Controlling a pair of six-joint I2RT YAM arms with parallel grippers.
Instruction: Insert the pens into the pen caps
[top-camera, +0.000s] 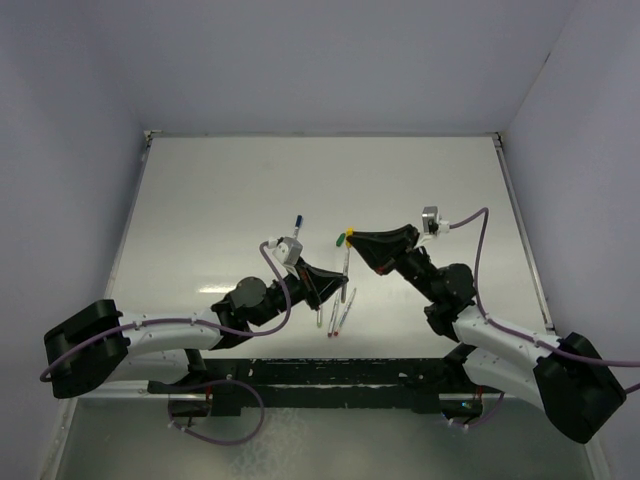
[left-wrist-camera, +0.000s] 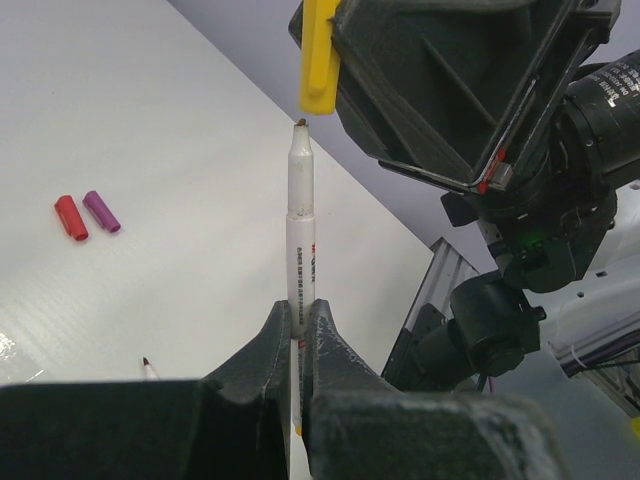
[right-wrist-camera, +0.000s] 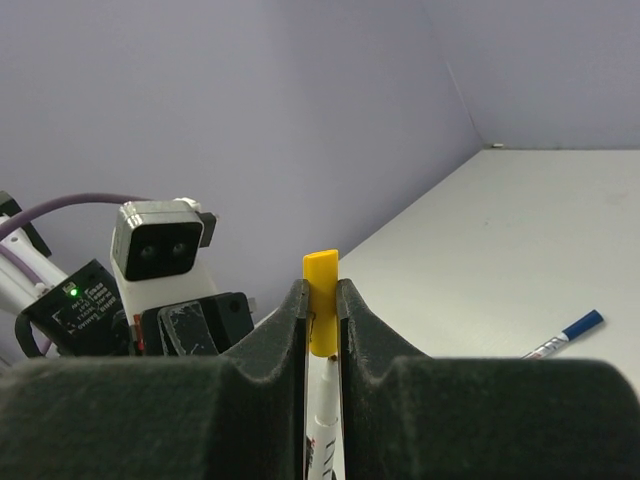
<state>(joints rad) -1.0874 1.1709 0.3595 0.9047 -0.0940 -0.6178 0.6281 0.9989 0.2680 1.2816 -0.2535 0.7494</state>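
The pen (left-wrist-camera: 301, 190) is clamped in the left gripper (left-wrist-camera: 300, 318), long axis crosswise to the jaws, tip pointed out at the yellow cap (left-wrist-camera: 320, 55), just short of it. That cap is pinched in the right gripper (right-wrist-camera: 321, 295), long axis roughly matched to the pen's.

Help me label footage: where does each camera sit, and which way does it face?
Top external: above, behind the arms, looking down at the table; left gripper and right gripper show.
Left wrist: on that arm, facing along its fingers to the pen and the yellow cap.
Right wrist: on that arm, facing past its fingers toward the left arm.
Wrist views share cap and pen tip.
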